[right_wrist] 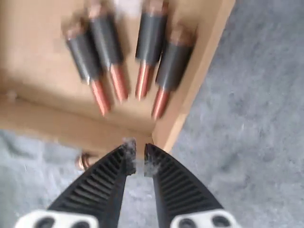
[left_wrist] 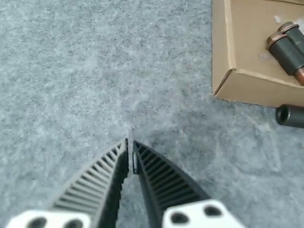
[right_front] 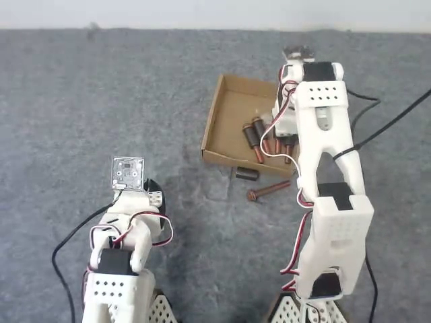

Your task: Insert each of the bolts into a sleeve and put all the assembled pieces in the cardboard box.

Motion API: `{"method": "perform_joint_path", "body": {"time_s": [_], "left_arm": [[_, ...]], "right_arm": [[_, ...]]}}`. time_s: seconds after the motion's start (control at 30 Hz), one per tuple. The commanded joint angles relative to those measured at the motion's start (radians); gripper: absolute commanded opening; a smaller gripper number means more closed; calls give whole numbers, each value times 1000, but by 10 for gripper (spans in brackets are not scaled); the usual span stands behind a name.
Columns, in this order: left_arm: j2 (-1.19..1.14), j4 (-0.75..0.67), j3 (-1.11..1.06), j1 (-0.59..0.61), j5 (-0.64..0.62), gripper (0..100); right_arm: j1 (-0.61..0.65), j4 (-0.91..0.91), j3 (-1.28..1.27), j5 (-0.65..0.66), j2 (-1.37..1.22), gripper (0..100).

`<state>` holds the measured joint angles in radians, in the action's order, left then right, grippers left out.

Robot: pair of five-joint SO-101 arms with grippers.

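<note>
Four done pcs, each a bolt in a sleeve, inside box, fanned side by side nr its near wall. Judging by that, one pair left to do: bolt and sleeve, both loose on carpet just outside same wall, close together but not mated.

Sleeve: just beside box wall, long axis roughly along it. Bolt: a little farther from box than sleeve, long axis also roughly along wall w/ slight tilt. Head end nr sleeve, shank running off toward right arm.

R claw: above box's near-right corner, tips nearly together w/ just a slit, gripping nothing. L claw: closed tight, empty, well apart from box on its left side, aimed toward it.

Judgement: R claw nearer to both loose parts, bolt lying just across wall from its tips. Next move prob. calls for coming off box edge, opening up, and closing crosswise on shank, not along it. Sleeve looks better placed for L claw, open end facing that side.

Diff. betw. views: high view for bolt's full length and axis. R wrist view for just bolt's head peeking past wall, plus claw slit and pc count. L wrist view for sleeve's open bore beside box corner.
</note>
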<state>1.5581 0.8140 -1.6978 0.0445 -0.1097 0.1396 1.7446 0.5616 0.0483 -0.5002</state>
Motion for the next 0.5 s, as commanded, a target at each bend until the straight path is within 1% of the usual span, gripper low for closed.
{"method": "perform_joint_path", "body": {"time_s": [0.0,0.13,0.23,0.47], "left_arm": [[2,2,5,5,6,13],[2,2,5,5,6,13],[2,2,5,5,6,13],[2,3,5,5,6,13]], "right_arm": [[-2,48,11,57,88,6],[21,48,-172,117,223,6],[67,31,-339,120,349,6],[216,5,-652,130,585,6]]}}
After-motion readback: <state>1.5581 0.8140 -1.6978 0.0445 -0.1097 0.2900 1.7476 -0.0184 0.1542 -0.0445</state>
